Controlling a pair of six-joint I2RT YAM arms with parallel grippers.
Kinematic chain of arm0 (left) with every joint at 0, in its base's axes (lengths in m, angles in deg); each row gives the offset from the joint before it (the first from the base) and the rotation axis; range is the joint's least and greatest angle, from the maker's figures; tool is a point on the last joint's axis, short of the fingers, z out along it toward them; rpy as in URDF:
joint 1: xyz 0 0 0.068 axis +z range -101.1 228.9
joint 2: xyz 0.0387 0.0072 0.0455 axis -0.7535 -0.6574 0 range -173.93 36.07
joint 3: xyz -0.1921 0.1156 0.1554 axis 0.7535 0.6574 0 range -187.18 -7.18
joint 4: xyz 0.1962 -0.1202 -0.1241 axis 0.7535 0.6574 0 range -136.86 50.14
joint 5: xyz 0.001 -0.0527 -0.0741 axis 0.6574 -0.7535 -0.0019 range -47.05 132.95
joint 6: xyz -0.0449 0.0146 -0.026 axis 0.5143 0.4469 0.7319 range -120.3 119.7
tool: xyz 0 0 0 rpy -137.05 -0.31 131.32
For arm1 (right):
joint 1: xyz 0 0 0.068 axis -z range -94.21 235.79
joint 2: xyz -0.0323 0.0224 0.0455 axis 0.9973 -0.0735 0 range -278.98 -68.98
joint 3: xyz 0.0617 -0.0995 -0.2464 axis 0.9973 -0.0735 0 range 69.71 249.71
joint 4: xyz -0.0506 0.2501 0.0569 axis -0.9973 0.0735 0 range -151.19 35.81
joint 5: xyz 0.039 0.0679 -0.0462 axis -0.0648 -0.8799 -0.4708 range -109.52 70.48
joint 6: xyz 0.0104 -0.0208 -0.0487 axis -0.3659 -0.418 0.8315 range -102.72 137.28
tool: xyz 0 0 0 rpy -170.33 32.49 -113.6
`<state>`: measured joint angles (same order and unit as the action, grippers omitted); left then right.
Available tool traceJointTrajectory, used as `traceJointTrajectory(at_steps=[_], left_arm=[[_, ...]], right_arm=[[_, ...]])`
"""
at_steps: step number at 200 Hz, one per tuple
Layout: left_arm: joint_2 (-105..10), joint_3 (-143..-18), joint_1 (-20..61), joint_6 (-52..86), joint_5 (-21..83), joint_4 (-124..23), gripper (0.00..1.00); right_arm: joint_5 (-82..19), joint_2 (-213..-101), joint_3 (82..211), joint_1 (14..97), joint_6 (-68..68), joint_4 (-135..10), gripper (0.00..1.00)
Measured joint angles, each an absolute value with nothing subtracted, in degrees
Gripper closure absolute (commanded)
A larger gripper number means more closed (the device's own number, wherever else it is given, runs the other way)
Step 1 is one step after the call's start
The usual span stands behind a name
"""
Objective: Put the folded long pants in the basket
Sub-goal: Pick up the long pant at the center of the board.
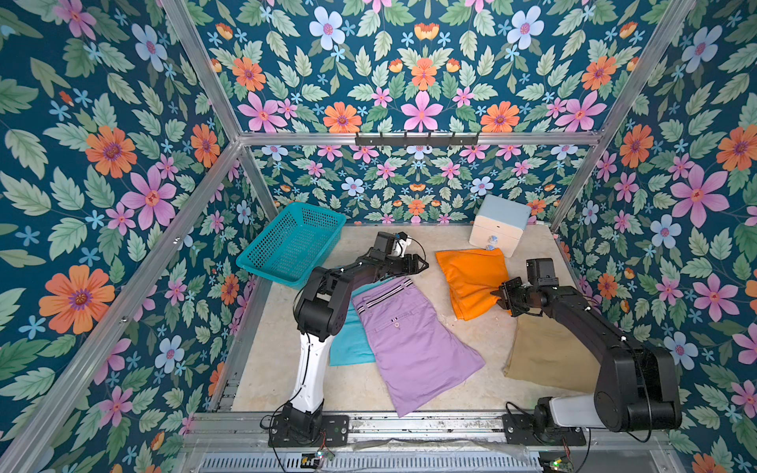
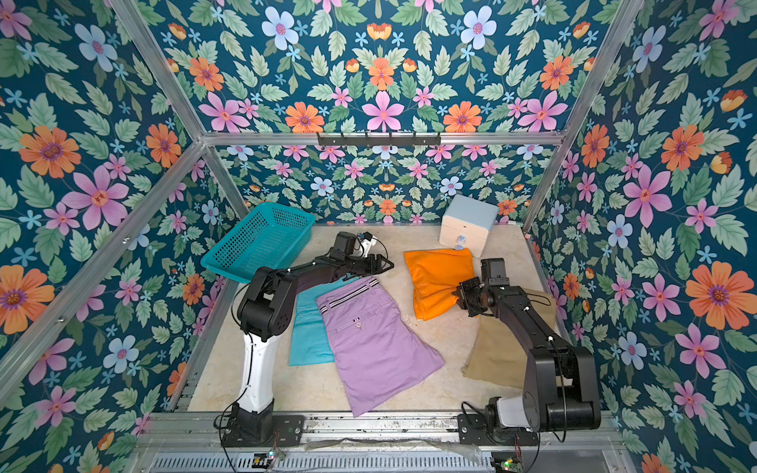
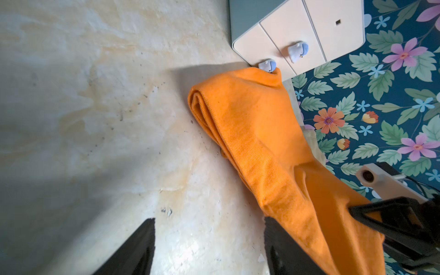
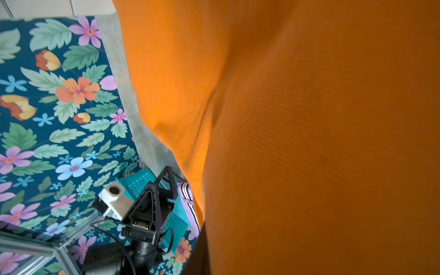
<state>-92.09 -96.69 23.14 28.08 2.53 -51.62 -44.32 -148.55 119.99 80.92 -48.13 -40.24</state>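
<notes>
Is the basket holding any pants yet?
No, the basket shows only its bare mesh floor in a top view.

We see the orange pants (image 3: 257,133) folded on the table (image 3: 95,95), one corner touching a knob (image 3: 267,65) of the drawer box (image 3: 297,28). The other end rises to the right gripper (image 3: 357,212), pinched there. The left gripper (image 3: 209,220) is spread wide over bare table, one finger at the cloth's edge.

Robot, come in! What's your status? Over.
Left gripper open, holding nothing. Right gripper shut on orange pants edge. Basket empty. Left arm sits between orange pants and basket.
</notes>
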Motion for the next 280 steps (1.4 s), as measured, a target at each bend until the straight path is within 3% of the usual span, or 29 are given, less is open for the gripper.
traceJointTrajectory(at_steps=[78,146,173,190,220,238,255,280], left_arm=[[-102.30,-118.48,22.92,19.10,3.12,-37.10,0.21],[-110.12,-126.09,17.91,13.98,-4.40,-30.07,0.22],[-111.13,-127.66,16.06,10.73,-5.08,-26.88,0.27],[-111.74,-128.49,15.31,8.63,-3.44,-24.73,0.37],[-112.62,-129.19,14.09,7.19,0.19,-24.08,0.70],[-113.01,-129.65,13.87,7.56,0.47,-23.90,0.79],[-112.88,-129.74,13.39,8.54,0.89,-23.53,1.00],[-112.29,-129.76,12.91,8.63,1.89,-23.51,1.00]], right_arm=[[-45.57,-150.32,119.40,80.44,-21.70,-19.84,1.00],[-44.06,-152.22,121.56,80.42,-16.26,-16.85,1.00],[-43.25,-153.60,123.73,80.38,-16.04,-16.00,1.00],[-43.14,-154.02,125.00,80.07,-16.04,-15.58,1.00],[-42.31,-154.98,126.33,79.00,-16.06,-15.52,1.00],[-41.96,-155.20,126.31,78.56,-16.06,-15.63,1.00],[-41.89,-155.20,126.09,78.50,-16.08,-15.87,1.00],[-41.81,-155.20,125.63,78.50,-16.11,-16.02,1.00]])
